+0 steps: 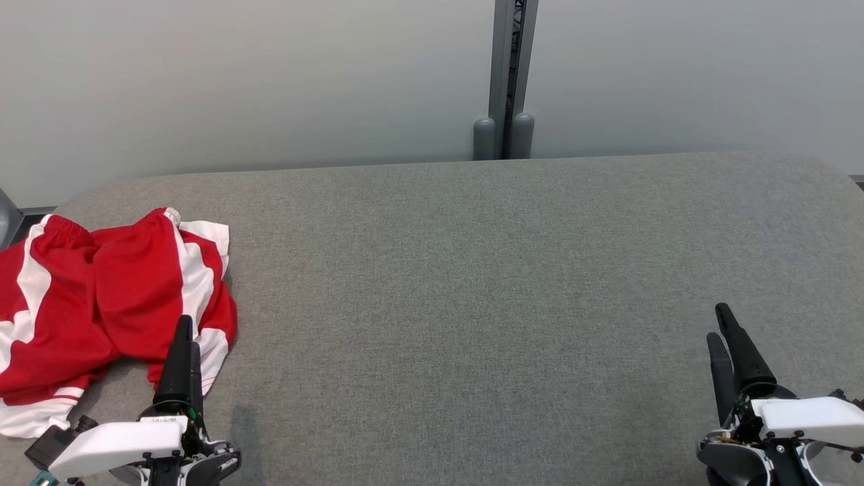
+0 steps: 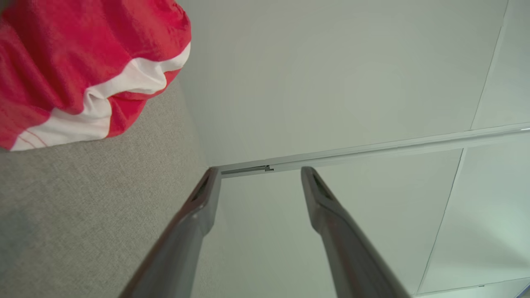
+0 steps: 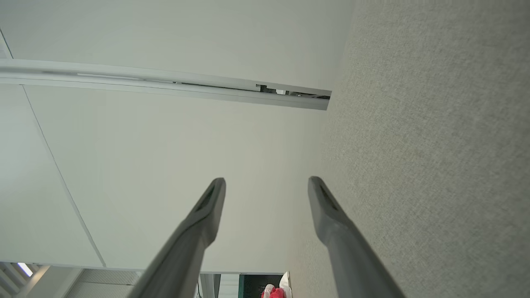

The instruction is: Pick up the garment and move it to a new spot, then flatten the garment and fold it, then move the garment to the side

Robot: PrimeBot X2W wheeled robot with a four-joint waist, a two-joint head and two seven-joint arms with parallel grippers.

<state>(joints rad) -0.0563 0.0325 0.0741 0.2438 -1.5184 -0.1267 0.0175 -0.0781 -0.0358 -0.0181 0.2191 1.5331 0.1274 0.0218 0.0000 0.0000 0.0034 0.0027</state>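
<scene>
Idling pre-pick | garment (image 1: 101,304) crumpled at table (image 1: 472,304) left edge | left gripper (image 1: 187,337) parked just beside it, fingers spread, empty: likely your pick arm | right gripper (image 1: 717,322) spread too, well apart

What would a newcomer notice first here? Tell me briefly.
The crumpled red-and-white garment at the left end of the grey table stands out. The left tool stands open beside it; the right tool, also open, sits far off at the lower right.

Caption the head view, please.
Crumpled red-and-white fabric garment lies left on grey cloth-covered table; left gripper and right gripper open, empty.
</scene>
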